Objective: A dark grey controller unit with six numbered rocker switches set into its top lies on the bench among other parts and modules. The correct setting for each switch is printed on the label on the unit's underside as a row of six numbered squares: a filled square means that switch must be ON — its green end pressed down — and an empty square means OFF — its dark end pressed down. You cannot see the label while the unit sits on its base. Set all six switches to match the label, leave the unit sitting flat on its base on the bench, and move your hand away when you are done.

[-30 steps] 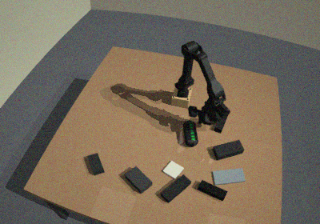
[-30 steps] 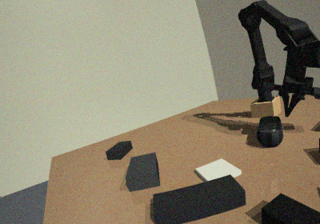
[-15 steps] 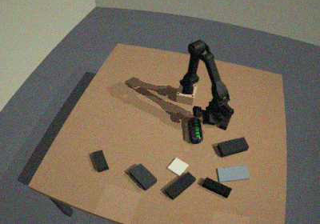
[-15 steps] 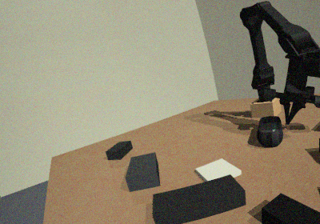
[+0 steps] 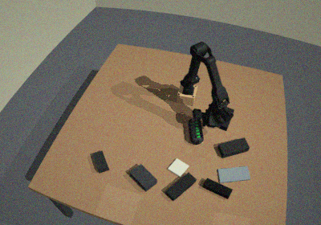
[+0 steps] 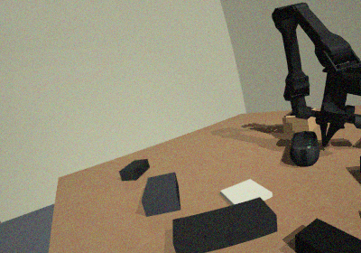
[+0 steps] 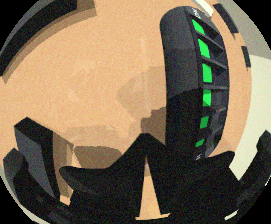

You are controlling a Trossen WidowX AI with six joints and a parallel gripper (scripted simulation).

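The dark grey controller unit [image 5: 196,132] [image 6: 304,149] [image 7: 181,75] sits on the bench with its switch side up. A row of six switches with green ends shows in the wrist view; the two nearest my fingers are in shadow. Which end of each is pressed down I cannot tell clearly. The label underneath is hidden. My gripper [image 5: 205,124] [image 6: 325,145] [image 7: 144,137] is shut and empty, fingertips together, pointing down low beside the unit's near end. Contact with the unit cannot be made out.
A white square [image 5: 178,167] [image 6: 247,192], a blue-grey plate [image 5: 233,174], a black box [image 5: 233,147] and several dark blocks lie toward the front. A dark block [image 7: 34,150] stands left of my fingers in the wrist view. A wooden block [image 5: 187,97] is under the arm's base.
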